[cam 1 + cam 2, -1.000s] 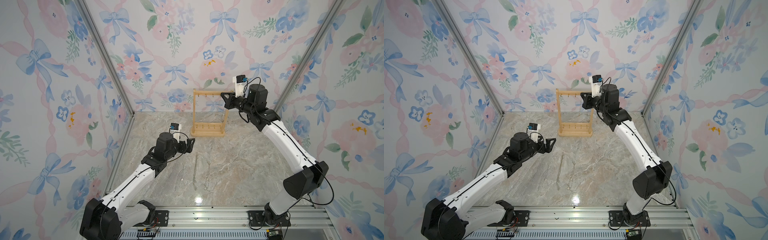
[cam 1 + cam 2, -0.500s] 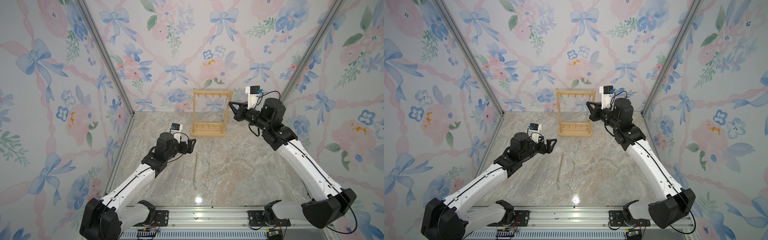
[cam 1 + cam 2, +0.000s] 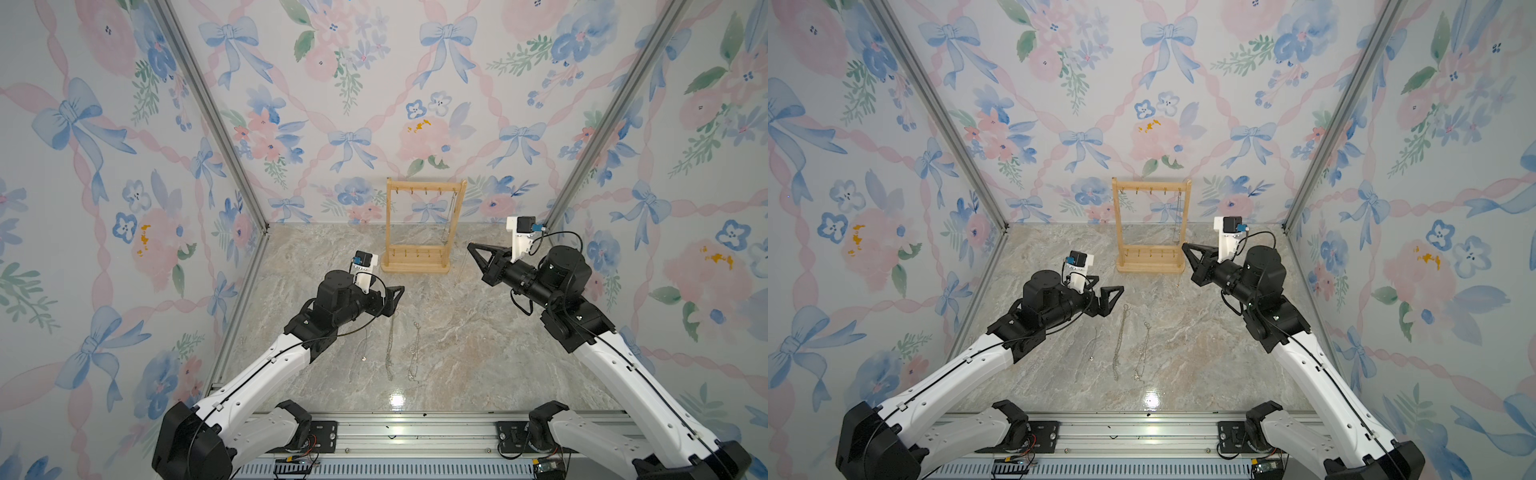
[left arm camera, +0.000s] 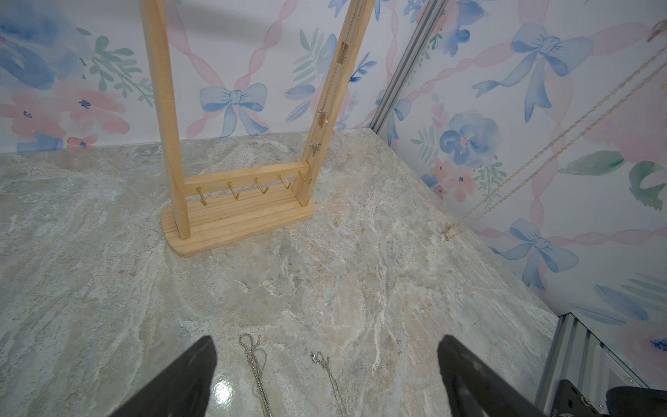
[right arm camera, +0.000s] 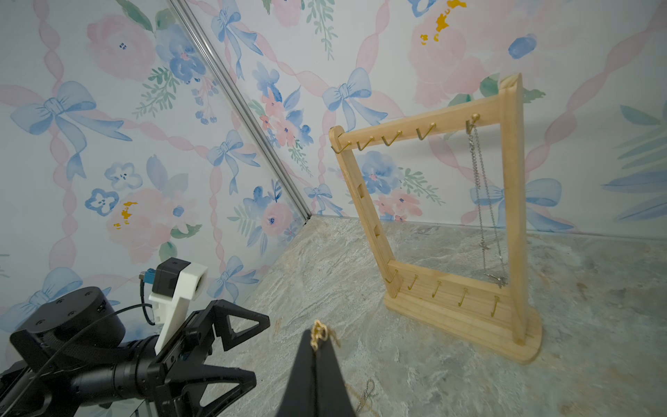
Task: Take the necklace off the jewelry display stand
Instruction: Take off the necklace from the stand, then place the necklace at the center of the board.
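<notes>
Here, thin gold necklace (image 5: pixel 319 334), rope-twisted, dangling from right hand (image 3: pixel 473 248)

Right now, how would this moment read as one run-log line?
right gripper: shut on gold necklace | left gripper: open, empty | jewelry display stand: silver chains on end top hook | table: three necklaces laid out
</notes>
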You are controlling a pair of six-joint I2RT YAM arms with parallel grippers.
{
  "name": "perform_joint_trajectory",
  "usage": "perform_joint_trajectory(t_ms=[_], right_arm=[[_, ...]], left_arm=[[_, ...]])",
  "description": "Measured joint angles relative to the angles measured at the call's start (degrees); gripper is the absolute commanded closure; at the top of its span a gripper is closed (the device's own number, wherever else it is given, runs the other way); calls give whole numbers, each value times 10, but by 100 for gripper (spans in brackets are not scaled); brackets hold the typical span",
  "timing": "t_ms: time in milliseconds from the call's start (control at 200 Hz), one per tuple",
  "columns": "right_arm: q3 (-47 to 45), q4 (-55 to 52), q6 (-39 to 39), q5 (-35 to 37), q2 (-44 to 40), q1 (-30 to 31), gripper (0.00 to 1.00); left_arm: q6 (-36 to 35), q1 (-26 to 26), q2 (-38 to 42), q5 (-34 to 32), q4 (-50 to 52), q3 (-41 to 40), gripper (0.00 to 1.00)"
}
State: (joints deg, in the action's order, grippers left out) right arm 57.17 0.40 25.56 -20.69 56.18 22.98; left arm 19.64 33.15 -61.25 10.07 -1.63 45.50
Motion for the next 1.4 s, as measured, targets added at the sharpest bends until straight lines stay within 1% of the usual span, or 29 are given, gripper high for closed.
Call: perform_joint_trajectory(t_ms=[340, 560, 690, 865, 995, 1130, 1265, 1325, 1400], right_arm=[[-163, 45, 15, -19, -122, 0, 100], [-245, 78, 18, -21, -181, 0, 100], [-291, 119, 26, -21, -196, 0, 100], [-333, 158, 30, -21, -189, 0, 100], [-343, 174, 30, -23, -188, 0, 100], [-350, 188, 30, -23, -199, 0, 100], [-353, 193, 29, -23, -204, 0, 100], [-353, 193, 28, -23, -204, 0, 100], [-353, 194, 28, -23, -204, 0, 100]], left_arm=[[-25, 44, 18, 14, -15, -3, 2], [-46, 78, 22, 21, -28, -14, 3], [-62, 99, 24, 24, -35, -18, 3], [-86, 134, 24, 24, -41, -26, 2], [-89, 176, 24, -12, -43, -30, 3], [-57, 234, 12, -69, -63, -35, 4], [-28, 298, -12, -116, -144, -85, 4], [-22, 311, -31, -118, -183, -108, 7], [-20, 318, -69, -118, -222, -119, 10]])
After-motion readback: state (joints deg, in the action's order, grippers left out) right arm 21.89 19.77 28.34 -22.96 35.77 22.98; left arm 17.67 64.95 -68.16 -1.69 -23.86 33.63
